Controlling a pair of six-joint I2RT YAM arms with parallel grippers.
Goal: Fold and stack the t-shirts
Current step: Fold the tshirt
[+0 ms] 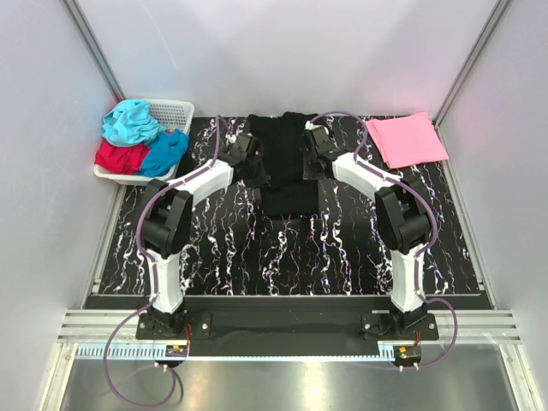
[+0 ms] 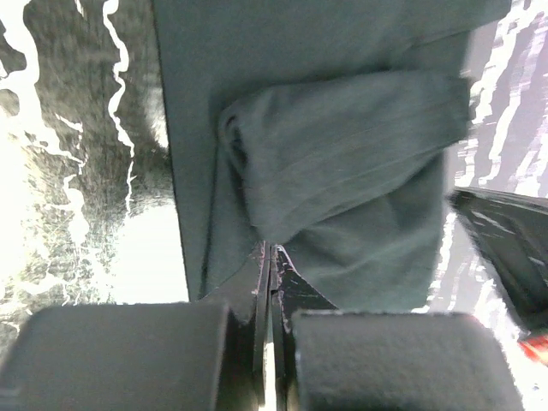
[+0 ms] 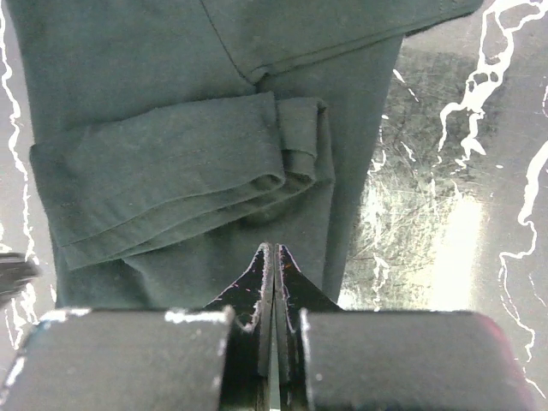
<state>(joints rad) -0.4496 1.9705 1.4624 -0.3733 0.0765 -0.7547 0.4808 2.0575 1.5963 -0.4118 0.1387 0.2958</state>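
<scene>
The black t-shirt (image 1: 287, 167) lies far-centre on the bench (image 1: 342, 248), narrowed to a strip with its sleeves tucked in, so I judge it half folded. The left tool (image 2: 271, 253) and right tool (image 3: 274, 253), fingers together, meet its side edges; whether they nip cloth I cannot tell. The pink t-shirt (image 1: 409, 139) lies folded far right. The teal t-shirt (image 1: 130, 122), red t-shirt (image 1: 118, 157) and blue t-shirt (image 1: 165, 151) wait in the basket (image 1: 175, 110).

Top camera looked down from above and behind the arms, the whole table (image 1: 257, 257) in one wide shot. Each wrist camera sat right behind its own jaws, facing forward and down past the tips, very close in. Just ahead of both pairs of jaws lay the black t-shirt (image 2: 342, 154), and that same cloth showed small in the overhead view.
</scene>
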